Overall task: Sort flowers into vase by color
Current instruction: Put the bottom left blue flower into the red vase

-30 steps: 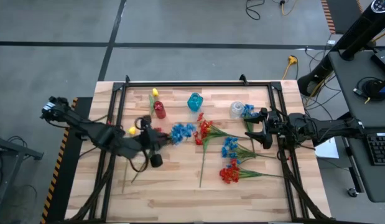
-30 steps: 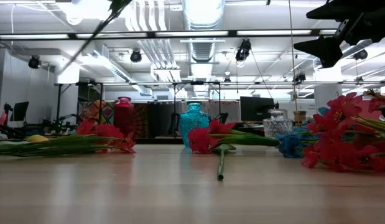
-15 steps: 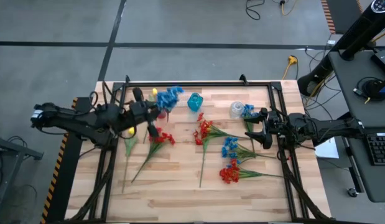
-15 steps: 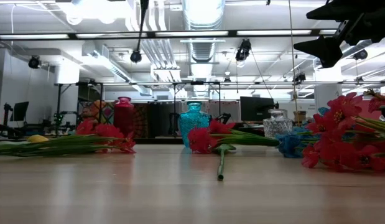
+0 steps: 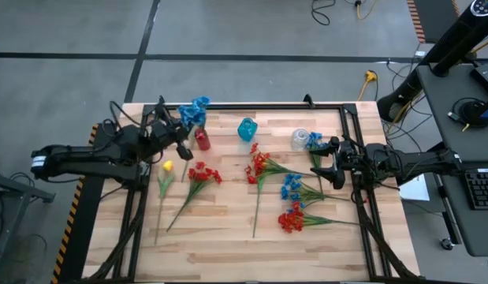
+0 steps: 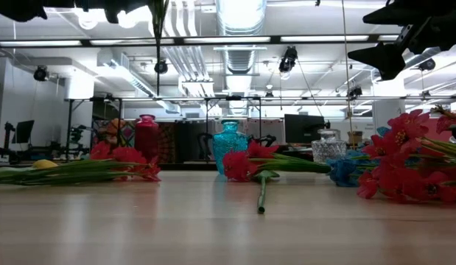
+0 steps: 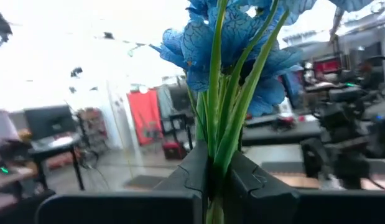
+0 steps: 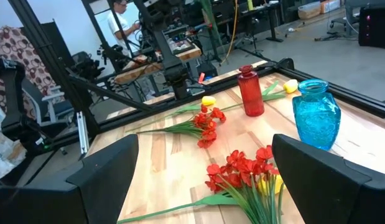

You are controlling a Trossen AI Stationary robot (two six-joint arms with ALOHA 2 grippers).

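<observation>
L gripper (image 7: 211, 177), jaws shut tight on the stems of a blue flower spray (image 5: 193, 113), holds it in the air over the table's far-left part, just left of the red vase (image 5: 202, 140). R gripper (image 5: 324, 162) hangs w/ jaws wide open, holding nothing, at the far right near the clear vase (image 5: 299, 139); other red, blue & yellow sprays lie flat on the table (image 5: 228, 244).

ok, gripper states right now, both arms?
Left gripper: closed on the stems of a blue flower spray, lifted near the red vase.
Right gripper: open, empty, above the table's right side.
</observation>
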